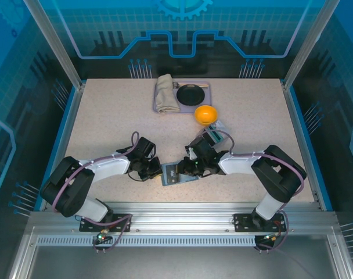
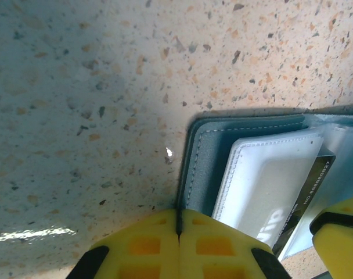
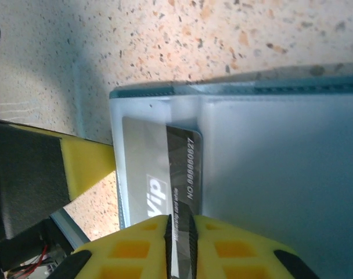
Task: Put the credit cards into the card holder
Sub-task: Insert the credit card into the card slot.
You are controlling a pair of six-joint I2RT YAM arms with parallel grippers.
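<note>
The right tool (image 3: pixel 179 228) is part open over a dark credit card (image 3: pixel 183 168) partly tucked into the card holder (image 2: pixel 202 157), which lies open on the bench (image 3: pixel 165 40) just ahead of it and whose edge the left tool (image 2: pixel 178 225) clamps.

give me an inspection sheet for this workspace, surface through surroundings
surface: speckled table, no spills seen
job's things: card holder lies open near the front; dark credit card partly under its clear sleeves
clutter: tray at the back with cloth and dark round dish; orange bowl; clear case by the right arm
tools: left tool shut on the card holder's edge; right tool part open over the credit card
cables: purple cables along both arms
surroundings: blue walls, metal rail in front
</note>
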